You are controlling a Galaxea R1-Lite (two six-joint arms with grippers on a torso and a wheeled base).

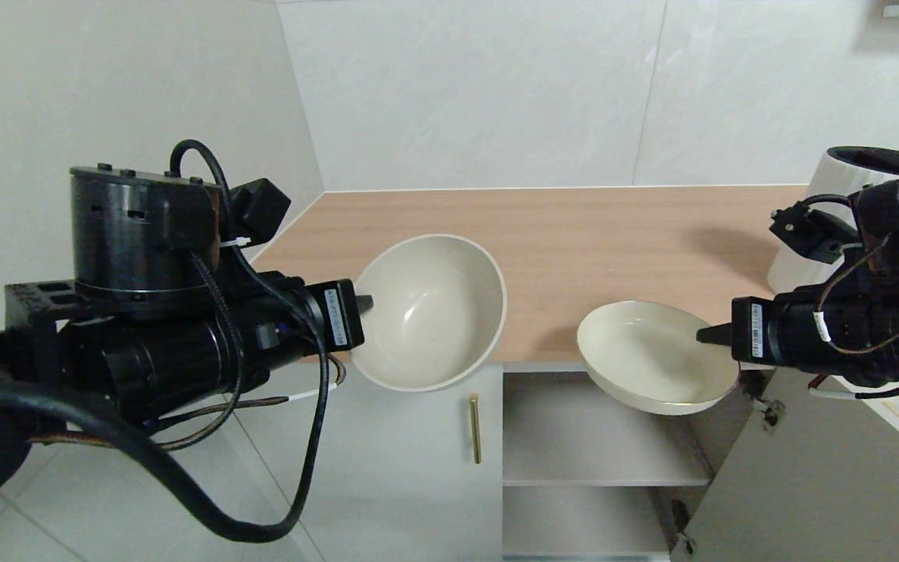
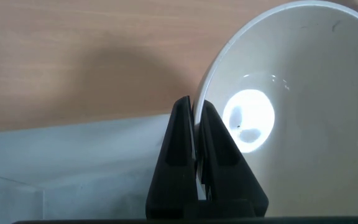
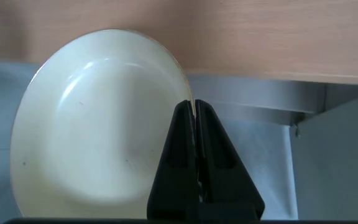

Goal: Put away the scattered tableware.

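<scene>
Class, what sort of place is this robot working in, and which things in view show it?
Probably a home kitchen: a long wooden countertop against white tiled walls, an open grey cabinet with shelves beneath it, and tableware, a deep cream ceramic bowl and a shallow cream ceramic dish.

The deep cream bowl (image 1: 430, 312) hangs tipped on its side, rim pinched in the left gripper (image 1: 367, 303), over the front of the counter (image 1: 574, 242); the shallow cream bowl (image 1: 656, 367) tilts too, rim pinched in the right gripper (image 1: 701, 336). It hangs before the open cabinet (image 1: 598, 425).
</scene>
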